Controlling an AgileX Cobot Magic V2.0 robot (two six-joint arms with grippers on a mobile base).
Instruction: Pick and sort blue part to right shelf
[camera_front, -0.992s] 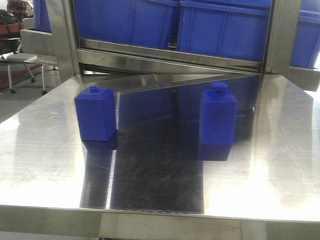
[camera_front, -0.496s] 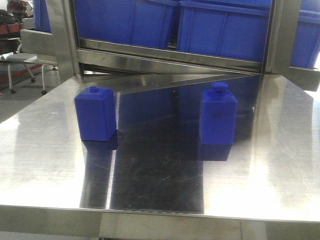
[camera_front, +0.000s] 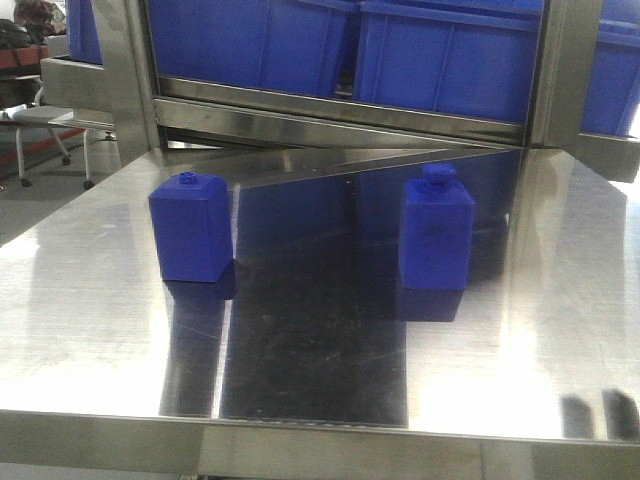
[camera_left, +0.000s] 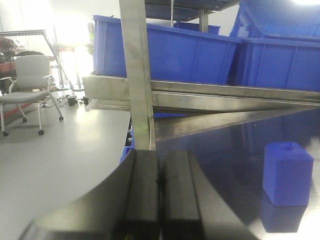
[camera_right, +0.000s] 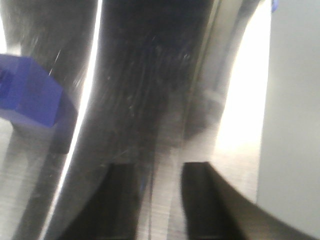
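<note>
The blue part, tall and narrow with a stepped cap, stands upright right of centre on the steel table. Nothing holds it. Behind the table runs the right shelf, a steel rack carrying blue bins. My left gripper is shut, its pads pressed together with nothing between them, low over the table's left end. My right gripper is open and empty above the table near its right edge. A blurred blue block lies off to its left. In the front view only two dark finger shadows show.
A squatter blue block with a small round knob stands on the table's left side, also in the left wrist view. A steel upright post rises just ahead of the left gripper. An office chair sits on the floor beyond the left edge.
Two dark finger-shaped shadows have appeared on the table at the front view's lower right. Both blue blocks have stayed where they were.
</note>
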